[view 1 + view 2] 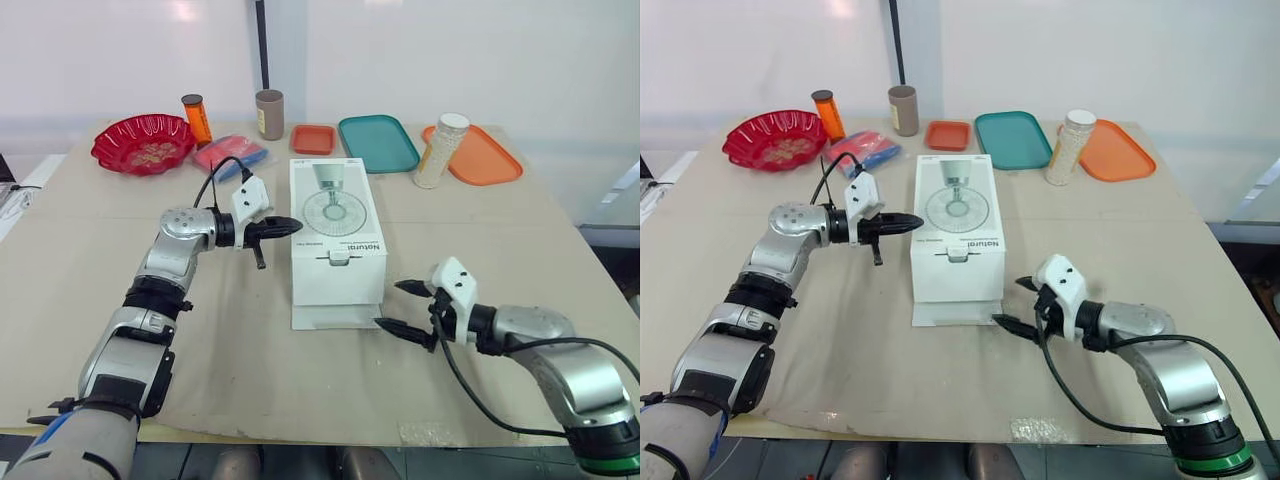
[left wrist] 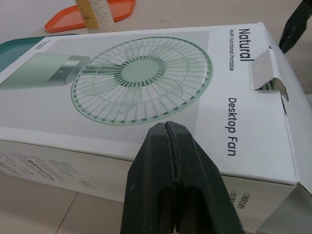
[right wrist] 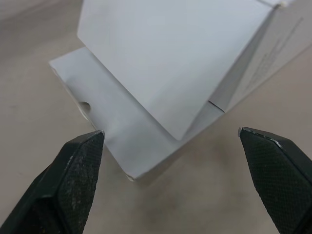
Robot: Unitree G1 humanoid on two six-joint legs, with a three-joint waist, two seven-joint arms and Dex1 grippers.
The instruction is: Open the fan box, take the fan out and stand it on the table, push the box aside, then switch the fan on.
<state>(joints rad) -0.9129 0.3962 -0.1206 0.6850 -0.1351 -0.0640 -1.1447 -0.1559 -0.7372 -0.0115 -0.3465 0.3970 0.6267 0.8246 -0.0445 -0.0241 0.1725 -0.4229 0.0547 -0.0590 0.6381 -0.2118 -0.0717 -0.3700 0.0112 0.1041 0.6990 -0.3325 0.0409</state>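
1. The fan box [image 1: 338,235] lay flat in the middle of the table [image 1: 100,250], with its printed fan picture facing up and its long side running away from the robot
2. At the near end of the box a white flap [image 1: 330,316] lay flat on the table, sticking out towards the robot
3. The left gripper [image 1: 288,226] had its two black fingers pressed tight together with nothing between them; the tip pointed at the box's left side, just beside its top edge, though I couldn't make out whether it touched
4. The right gripper [image 1: 388,304] was spread wide and held nothing; it hung low over the table just beside the near right corner of the box, by the flap
5. Along the far edge stood a red bowl [image 1: 143,143], an orange bottle [image 1: 197,118], a brown cup [image 1: 269,113], a small orange tray [image 1: 312,138], a teal tray [image 1: 377,142], a jar of white beads [image 1: 440,150] and a larger orange tray [image 1: 480,157], all well apart from the box
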